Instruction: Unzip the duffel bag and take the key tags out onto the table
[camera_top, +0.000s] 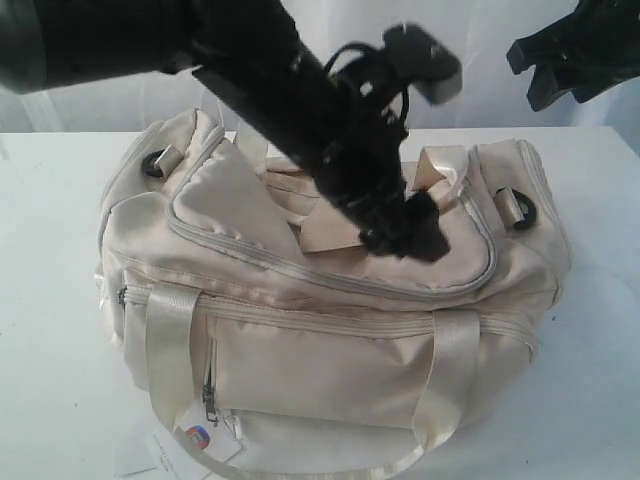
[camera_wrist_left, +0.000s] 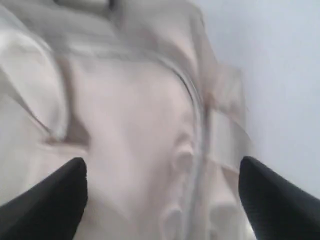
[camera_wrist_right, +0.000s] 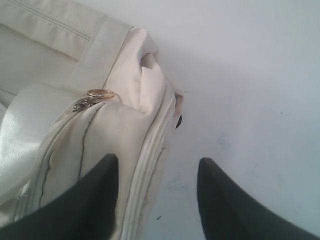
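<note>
While left gripper (camera_wrist_left: 162, 165) hangs spread wide, empty, over bag (camera_top: 330, 360) top, likely seeking the zipper (camera_top: 300, 268), right gripper (camera_wrist_right: 157, 161) hovers far right, parted, empty, keeping clear.

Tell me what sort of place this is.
Likely a robot test bench: a plain white table, one cream duffel bag set on it, and the black left gripper and right gripper near it.
</note>
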